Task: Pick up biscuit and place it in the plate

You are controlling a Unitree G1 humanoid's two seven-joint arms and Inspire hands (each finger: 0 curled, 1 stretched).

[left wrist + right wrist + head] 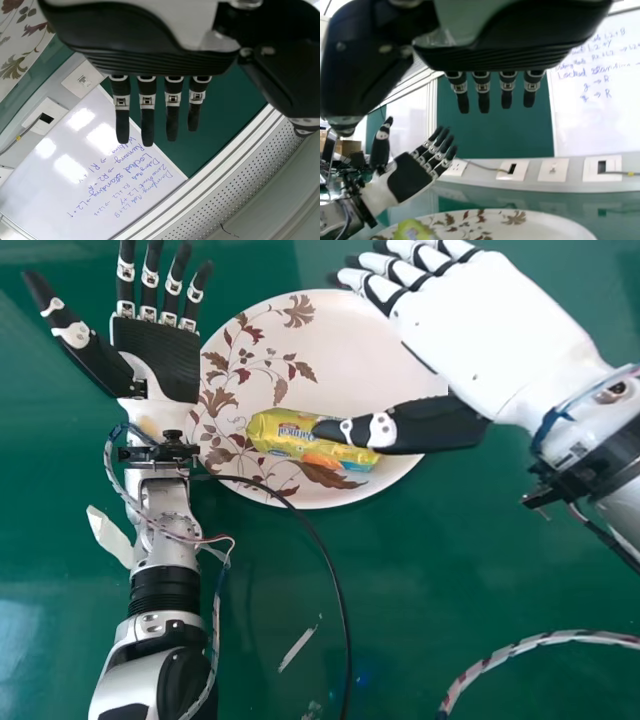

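Biscuit point(275, 430) on plate point(340, 360). Left hand point(155, 352) open alongside; right hand point(500, 330) open above, thumb across the biscuit. Risk: low withdrawal could drag it off.

**One biscuit pack point(268, 430), one plate point(350, 350)**

The one pack lies on the plate. Hands come to two: left hand point(158, 352) at the plate's left, right hand point(490, 325) over its right part. Beyond the plate are four wall panels point(553, 170) and at least one whiteboard point(600, 110).
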